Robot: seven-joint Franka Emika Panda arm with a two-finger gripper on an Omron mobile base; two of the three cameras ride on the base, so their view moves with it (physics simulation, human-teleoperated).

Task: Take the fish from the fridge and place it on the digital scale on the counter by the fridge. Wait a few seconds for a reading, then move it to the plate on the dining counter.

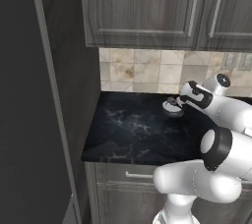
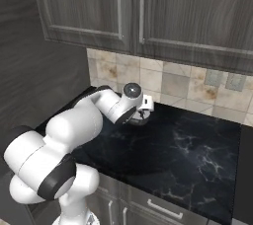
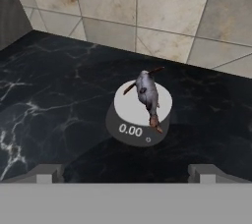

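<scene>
Left base view: we see the digital scale on the counter near the tiled wall, the wrist just beside it; the fridge stands left.
Right base view: the arm covers most of the scale.
Hand view: we see the fish lying on the scale, apart from and ahead of our gripper; fingertips spread wide, holding nothing; display reads 0.00.

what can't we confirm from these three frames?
- Fish: on the digital scale in the hand view; in the right base view the arm covers it.
- Scale: almost wholly in sight beside the wrist in the left base view.
- End effector: fingertips apart, nothing between them; wrist housing hides the fingers in the base views.
- Counter: right end cut by the frame edge.
</scene>
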